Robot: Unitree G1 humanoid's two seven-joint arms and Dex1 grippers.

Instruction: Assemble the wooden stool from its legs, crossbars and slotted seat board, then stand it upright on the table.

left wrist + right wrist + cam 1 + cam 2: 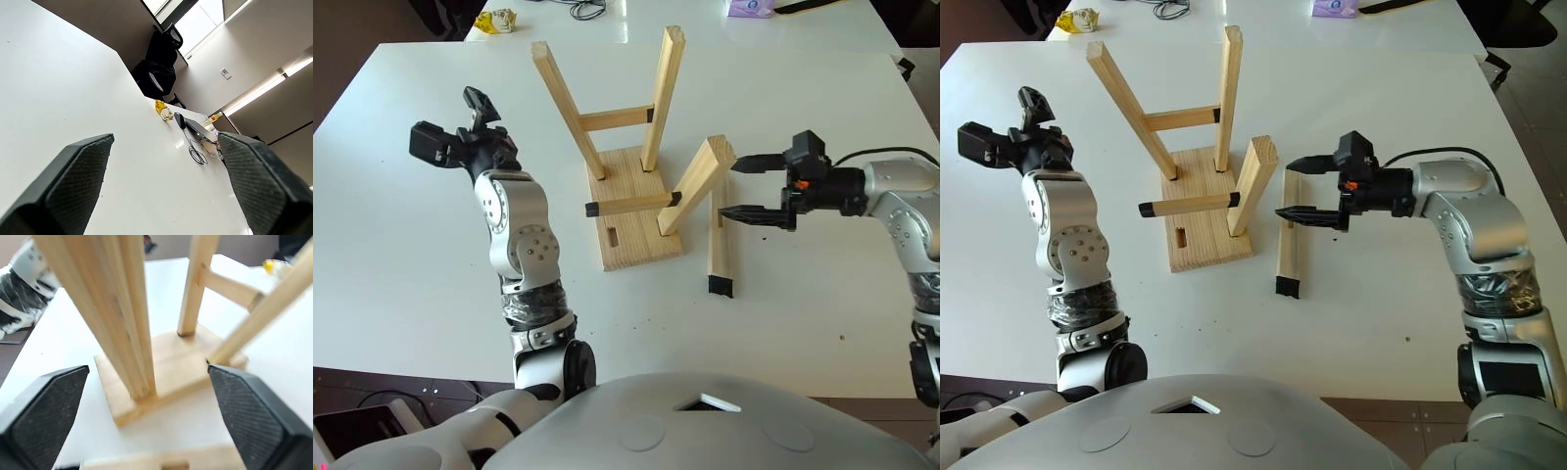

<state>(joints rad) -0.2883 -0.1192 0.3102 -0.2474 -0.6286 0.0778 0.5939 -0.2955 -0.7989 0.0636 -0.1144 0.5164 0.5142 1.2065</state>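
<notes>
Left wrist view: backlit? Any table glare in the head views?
Left wrist view: yes, bright window and ceiling strip behind the dark left end effector. Left eye view: table evenly lit, faint shadows by the seat board; glare on the far table.

We see a bench [411, 245] with a smooth white top, faintly glossy where the light falls on it. The seat board [641, 245] is pale bare wood, matt, with its grain showing. The legs [663, 98] and crossbars [615, 119] are the same raw light wood, the crossbars dark at their ends. The loose leg [719, 250] bears a black cap. The pads [46, 416] of the right jaws are black and matt, finely cross-hatched. The left jaws' pads [73, 181] look alike.
</notes>
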